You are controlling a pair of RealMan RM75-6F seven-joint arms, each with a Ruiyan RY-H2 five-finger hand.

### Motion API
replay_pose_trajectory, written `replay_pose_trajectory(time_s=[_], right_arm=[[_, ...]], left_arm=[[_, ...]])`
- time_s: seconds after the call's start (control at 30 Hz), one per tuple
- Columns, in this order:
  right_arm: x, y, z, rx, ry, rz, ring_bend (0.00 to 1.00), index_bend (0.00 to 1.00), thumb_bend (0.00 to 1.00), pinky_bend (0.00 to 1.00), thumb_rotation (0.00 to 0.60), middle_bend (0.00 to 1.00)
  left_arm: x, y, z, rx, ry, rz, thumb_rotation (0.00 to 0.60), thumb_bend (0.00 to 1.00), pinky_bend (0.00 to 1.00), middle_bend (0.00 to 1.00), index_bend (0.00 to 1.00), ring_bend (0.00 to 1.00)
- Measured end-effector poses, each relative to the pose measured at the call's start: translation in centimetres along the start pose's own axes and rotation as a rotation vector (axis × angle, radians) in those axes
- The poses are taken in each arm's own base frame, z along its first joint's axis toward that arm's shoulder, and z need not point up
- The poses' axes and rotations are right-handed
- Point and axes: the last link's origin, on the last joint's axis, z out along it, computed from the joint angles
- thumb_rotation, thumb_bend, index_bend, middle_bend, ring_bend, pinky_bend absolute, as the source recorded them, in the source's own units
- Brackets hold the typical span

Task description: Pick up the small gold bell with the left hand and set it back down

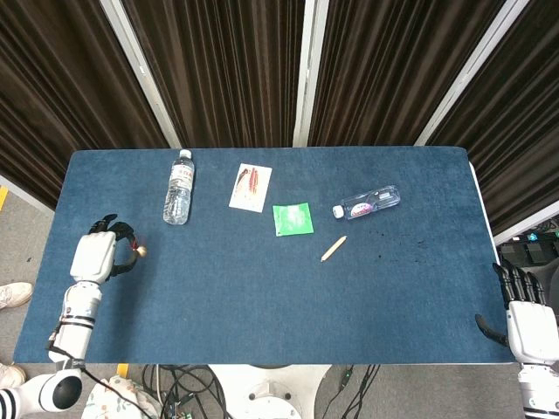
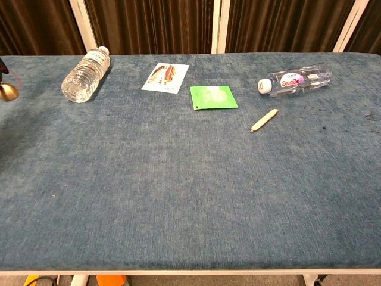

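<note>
The small gold bell (image 1: 140, 251) hangs from a red loop off my left hand (image 1: 100, 256), which holds it above the table's left side. In the chest view only the bell (image 2: 8, 92) and a bit of red loop show at the left edge; the hand itself is cut off there. My right hand (image 1: 529, 319) hangs off the table's right front corner, fingers apart, holding nothing.
On the blue table (image 1: 262, 288) lie a clear water bottle (image 1: 178, 188), a card (image 1: 251, 187), a green packet (image 1: 293, 218), a second bottle (image 1: 367, 203) with a pink label and a small wooden stick (image 1: 334, 249).
</note>
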Motion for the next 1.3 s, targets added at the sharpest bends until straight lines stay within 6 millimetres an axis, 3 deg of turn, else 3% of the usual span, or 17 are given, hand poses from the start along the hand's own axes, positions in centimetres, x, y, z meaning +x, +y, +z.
replay_pose_trajectory(time_s=[0.17,0.33,0.43,0.57,0.87,1.1,1.3], right_arm=[[-0.1,0.0,0.0,0.002,-0.003,0.001,0.00,0.00,0.16,0.00,0.600,0.00],[-0.2,0.2,0.1,-0.005,-0.006,0.001,0.00,0.00,0.16,0.00,0.600,0.00],[-0.2,0.0,0.0,0.003,-0.009,0.001,0.00,0.00,0.16,0.00,0.600,0.00],[0.0,0.1,0.0,-0.001,-0.003,-0.003,0.00,0.00,0.16,0.00,0.600,0.00],[-0.2,-0.1,0.0,0.006,-0.009,-0.002,0.00,0.00,0.16,0.00,0.600,0.00],[0.2,0.1,0.0,0.000,0.009,-0.003,0.00,0.00,0.16,0.00,0.600,0.00],[0.1,0.1,0.0,0.000,0.003,-0.004,0.00,0.00,0.16,0.00,0.600,0.00]], left_arm=[[-0.1,1.2,0.3,-0.042,0.015,-0.016,0.600,0.43,0.16,0.32,0.66,0.11],[0.9,0.5,0.2,0.014,0.034,-0.196,0.600,0.43,0.16,0.32,0.66,0.11],[0.1,0.5,0.3,-0.010,-0.025,-0.260,0.600,0.43,0.15,0.33,0.67,0.11],[-0.9,1.0,0.6,-0.056,-0.054,-0.204,0.600,0.43,0.15,0.33,0.68,0.11],[0.0,0.9,0.5,-0.045,0.024,0.100,0.600,0.43,0.14,0.33,0.67,0.11],[-1.2,1.6,0.3,-0.091,-0.001,-0.023,0.600,0.43,0.14,0.33,0.67,0.11],[-4.0,2.3,0.1,-0.122,-0.048,0.004,0.600,0.43,0.14,0.33,0.67,0.11]])
